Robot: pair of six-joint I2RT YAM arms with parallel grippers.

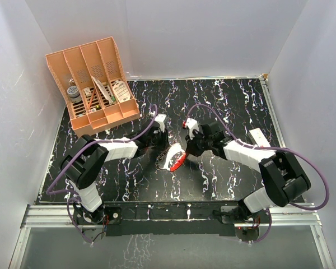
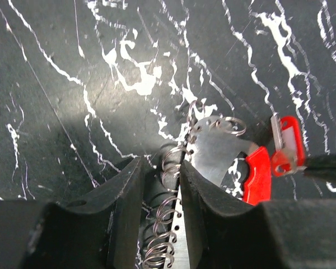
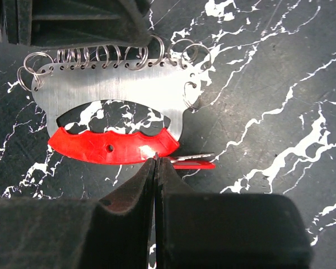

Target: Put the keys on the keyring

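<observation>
Gleaming brushed-metal keyring [image 3: 117, 89], scalloped red rim.

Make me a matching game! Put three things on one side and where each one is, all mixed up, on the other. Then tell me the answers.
Things:
1. key
2. keyring
3. orange rack

Places:
A. lying on the table beneath the left end effector
B. standing at the far left, away from both arms
C. pinched in the right end effector

Pairs: 1-C, 2-A, 3-B
</observation>
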